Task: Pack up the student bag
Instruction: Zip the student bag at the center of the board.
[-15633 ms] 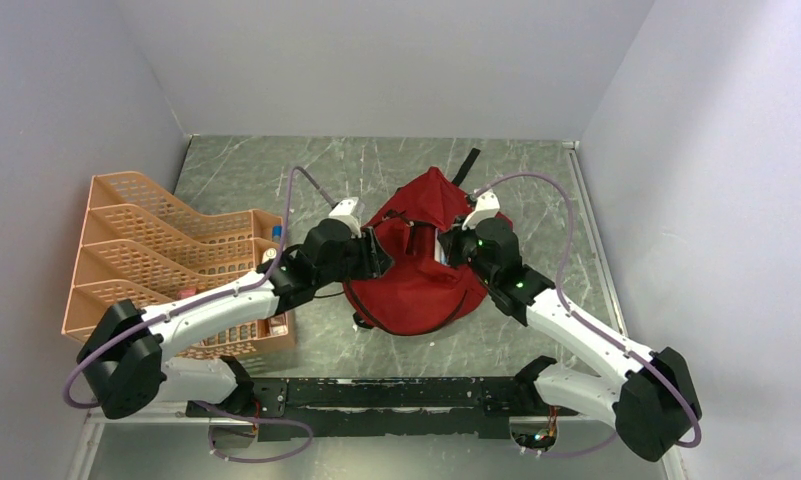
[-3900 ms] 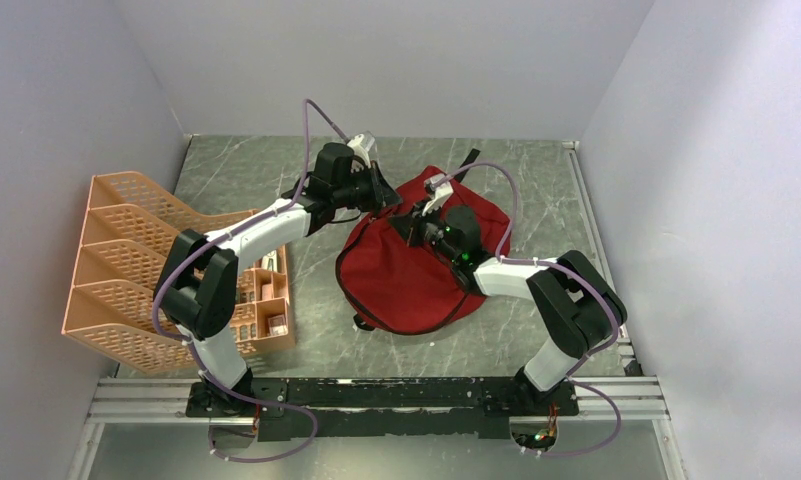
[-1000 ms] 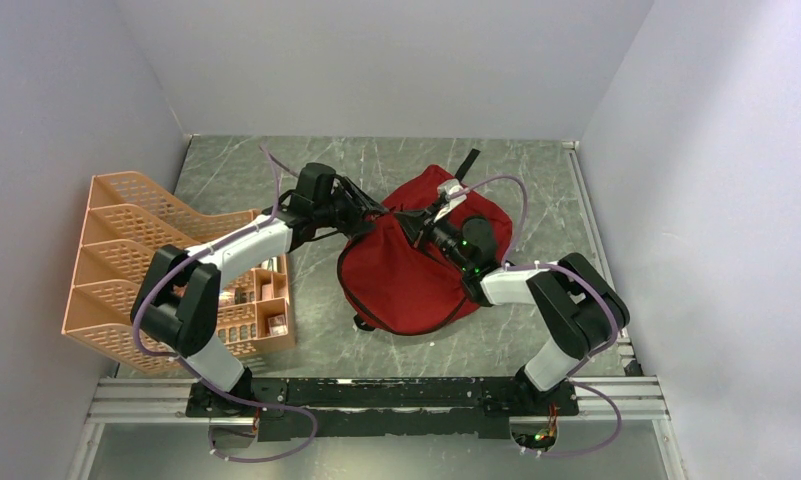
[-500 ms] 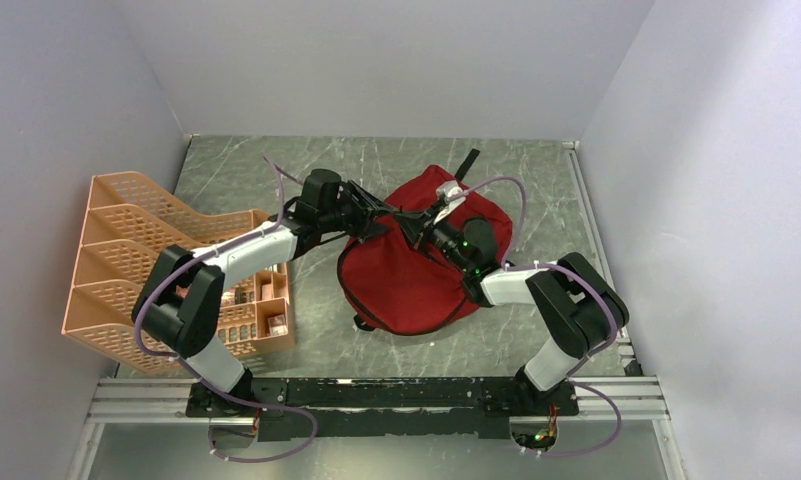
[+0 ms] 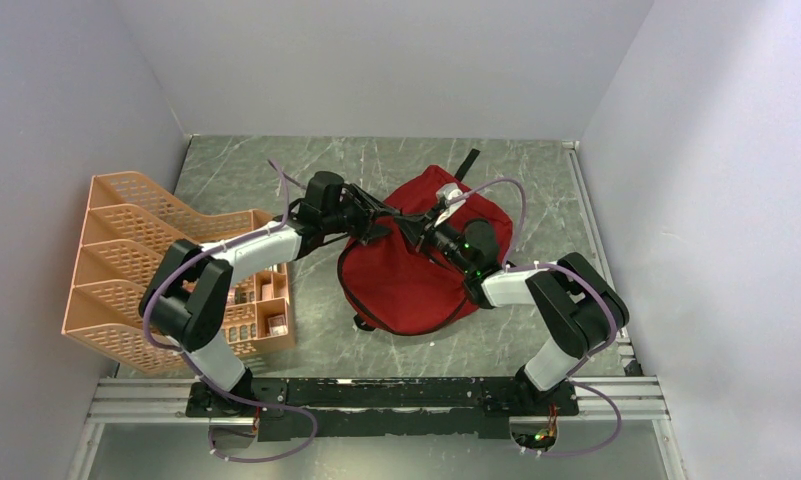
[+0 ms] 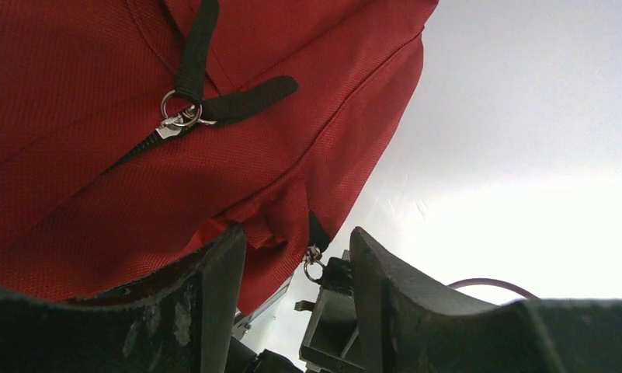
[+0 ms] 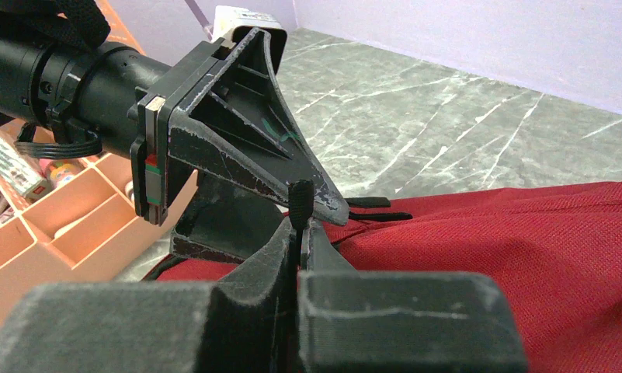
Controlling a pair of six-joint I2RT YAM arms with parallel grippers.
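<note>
The student bag (image 5: 406, 285), soft and red, lies in the middle of the table. My right gripper (image 5: 416, 226) reaches over its upper left part. In the right wrist view this gripper (image 7: 298, 233) is shut on a black zipper pull tab (image 7: 300, 203) that stands up between its fingers. My left gripper (image 5: 381, 214) comes in from the left, tip to tip with the right one. It is open (image 6: 296, 280), with a fold of the bag's (image 6: 98, 179) fabric and a metal zipper ring (image 6: 314, 269) in its gap. Another zipper ring (image 6: 180, 119) with black straps lies higher on the fabric.
An orange mesh organiser (image 5: 136, 250) stands at the left, with small items (image 5: 274, 322) in its near compartments; it also shows in the right wrist view (image 7: 59, 233). Grey walls close off three sides of the marble table (image 5: 536, 180).
My left gripper has moved forward over the bag and now meets the right gripper. The right gripper has moved to the left.
</note>
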